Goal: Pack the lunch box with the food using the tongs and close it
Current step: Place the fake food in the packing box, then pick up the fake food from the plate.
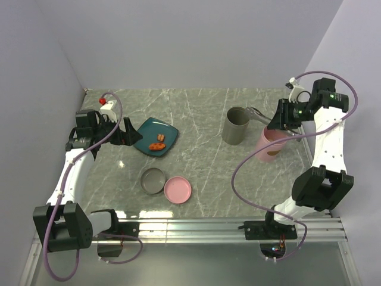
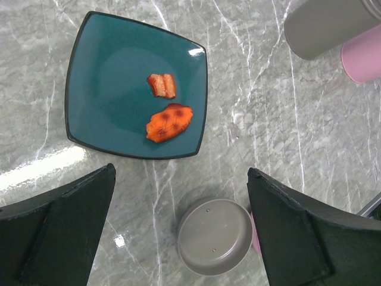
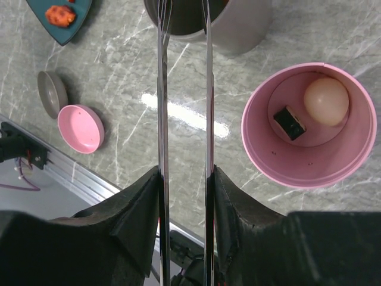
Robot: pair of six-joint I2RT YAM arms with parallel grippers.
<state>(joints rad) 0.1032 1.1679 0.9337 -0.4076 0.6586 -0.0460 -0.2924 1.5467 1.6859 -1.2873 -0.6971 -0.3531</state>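
In the right wrist view my right gripper (image 3: 183, 176) is shut on the silver tongs (image 3: 162, 107), one finger pressing each arm. The arms run parallel, and their tips reach over the rim of the grey container (image 3: 238, 30). Beside it the pink lunch box container (image 3: 262, 149) holds a white ball (image 3: 325, 100) and a small dark-and-white piece (image 3: 289, 123). Two orange-red chunks (image 2: 169, 123) lie on the teal plate (image 2: 101, 89). My left gripper (image 2: 181, 179) hangs open above the table near the plate, holding nothing.
A grey lid (image 1: 153, 180) and a pink lid (image 1: 178, 189) lie side by side near the front middle of the marble table. The metal rail (image 1: 208, 226) runs along the near edge. Walls close in on the left, the back and the right.
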